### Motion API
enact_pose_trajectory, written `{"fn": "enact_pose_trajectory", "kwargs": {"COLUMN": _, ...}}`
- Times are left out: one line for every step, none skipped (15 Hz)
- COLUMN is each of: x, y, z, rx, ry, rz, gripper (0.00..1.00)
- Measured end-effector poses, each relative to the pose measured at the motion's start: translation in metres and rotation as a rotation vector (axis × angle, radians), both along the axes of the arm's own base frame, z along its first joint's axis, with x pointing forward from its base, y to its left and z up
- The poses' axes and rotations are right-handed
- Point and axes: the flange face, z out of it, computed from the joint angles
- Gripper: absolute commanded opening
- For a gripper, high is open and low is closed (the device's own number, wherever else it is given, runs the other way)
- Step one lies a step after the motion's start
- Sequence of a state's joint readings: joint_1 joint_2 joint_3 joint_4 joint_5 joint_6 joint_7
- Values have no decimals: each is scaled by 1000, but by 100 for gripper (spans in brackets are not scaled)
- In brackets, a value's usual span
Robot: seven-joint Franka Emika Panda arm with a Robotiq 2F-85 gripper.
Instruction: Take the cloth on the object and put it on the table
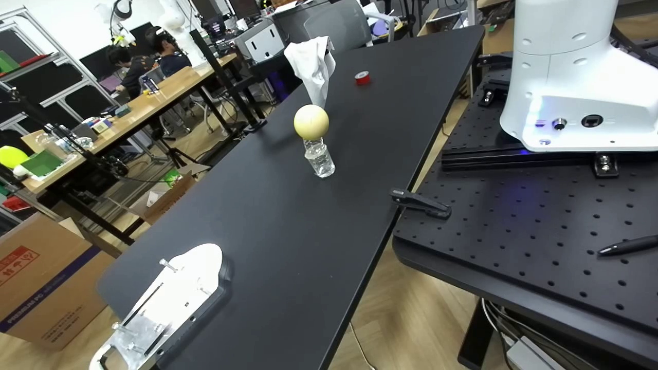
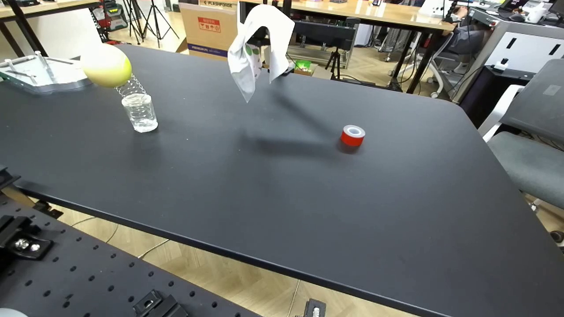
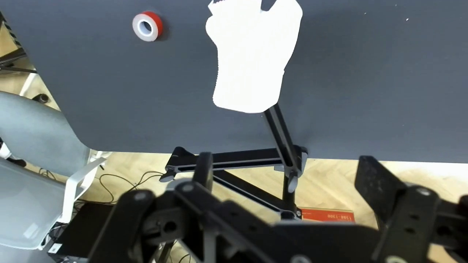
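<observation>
A white cloth [image 1: 313,67] [image 2: 275,31] hangs above the table in both exterior views, draped with its corners down. In the wrist view the cloth [image 3: 252,62] lies over the end of a black jointed stand [image 3: 283,138] at the table's far edge. The cloth hides the part of the stand under it. My gripper [image 3: 287,164] is open in the wrist view, with nothing between its fingers. The cloth shows beyond the fingertips, apart from them. The gripper is out of view in both exterior views. The black table [image 1: 288,231] [image 2: 264,189] lies below.
A red tape roll [image 1: 362,78] [image 2: 352,135] [image 3: 147,26] lies on the table. A yellow ball [image 1: 311,122] [image 2: 105,66] sits atop a clear bottle [image 1: 320,158] [image 2: 140,112]. A white plate-like device [image 1: 190,280] lies at a table end. A grey chair [image 2: 537,114] stands beside the table.
</observation>
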State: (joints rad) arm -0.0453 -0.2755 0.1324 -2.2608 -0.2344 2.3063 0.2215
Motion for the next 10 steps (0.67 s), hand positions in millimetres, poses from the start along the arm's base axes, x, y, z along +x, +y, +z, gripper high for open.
{"fn": "enact_pose_trajectory", "kwargs": {"x": 6, "y": -6, "z": -4, "rx": 5, "ry": 2, "rz": -7, "gripper": 100}}
{"fn": "enact_pose_trajectory", "kwargs": {"x": 12, "y": -10, "z": -9, "rx": 10, "ry": 5, "rz": -13, "gripper": 100}}
{"fn": "enact_pose_trajectory", "kwargs": {"x": 18, "y": -14, "z": -14, "rx": 15, "ry": 12, "rz": -19, "gripper": 100}}
{"fn": "enact_pose_trajectory", "kwargs": {"x": 24, "y": -18, "z": -20, "rx": 19, "ry": 17, "rz": -24, "gripper": 100}}
{"fn": "enact_pose_trajectory", "kwargs": {"x": 30, "y": -21, "z": -26, "rx": 23, "ry": 25, "rz": -30, "gripper": 100}}
{"fn": "enact_pose_trajectory", "kwargs": {"x": 36, "y": -24, "z": -31, "rx": 27, "ry": 34, "rz": -36, "gripper": 100}}
{"fn": "enact_pose_trajectory", "kwargs": {"x": 40, "y": -28, "z": -37, "rx": 30, "ry": 44, "rz": -42, "gripper": 100}}
{"fn": "enact_pose_trajectory", "kwargs": {"x": 44, "y": -31, "z": -42, "rx": 33, "ry": 53, "rz": -49, "gripper": 100}}
{"fn": "enact_pose_trajectory", "kwargs": {"x": 46, "y": -34, "z": -48, "rx": 36, "ry": 62, "rz": -55, "gripper": 100}}
{"fn": "enact_pose_trajectory", "kwargs": {"x": 49, "y": -37, "z": -53, "rx": 40, "ry": 72, "rz": -61, "gripper": 100}}
